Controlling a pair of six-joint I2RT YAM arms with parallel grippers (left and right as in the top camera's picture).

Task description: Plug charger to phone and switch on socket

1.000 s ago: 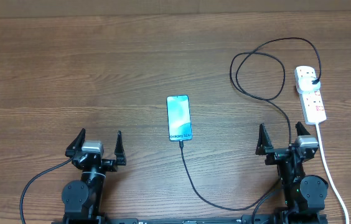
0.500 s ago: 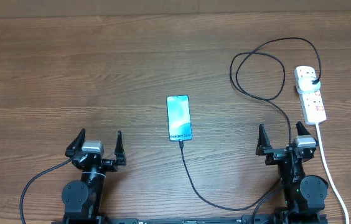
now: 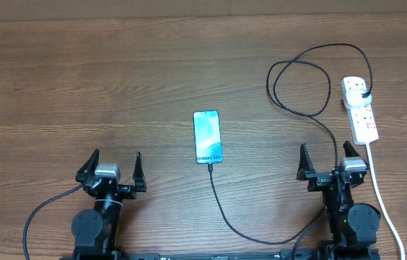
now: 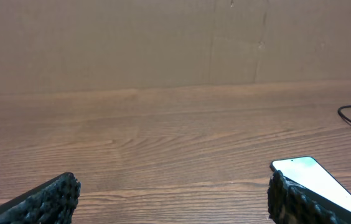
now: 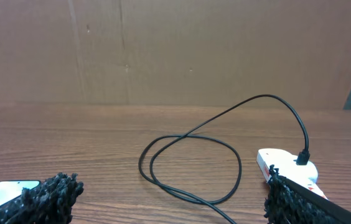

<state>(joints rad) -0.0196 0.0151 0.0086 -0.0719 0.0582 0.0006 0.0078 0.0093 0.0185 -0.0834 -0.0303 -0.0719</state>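
Brown wood-grain surface (image 3: 117,87) throughout; white elongated power-strip socket (image 3: 360,110) well right of the slim, teal-screened rectangular phone (image 3: 208,137); rigid but probably light, apt to skid, so best pressed straight down on a switch; long thin black charger cable (image 3: 218,198) limp, looped right of the phone, tip at its near edge, seemingly seated; best pinched at the stiff connector; phone flat, slick; left tool (image 3: 115,160) and right tool (image 3: 326,157) spread wide, empty, nearer than the phone, either side; nothing moved since a second ago.
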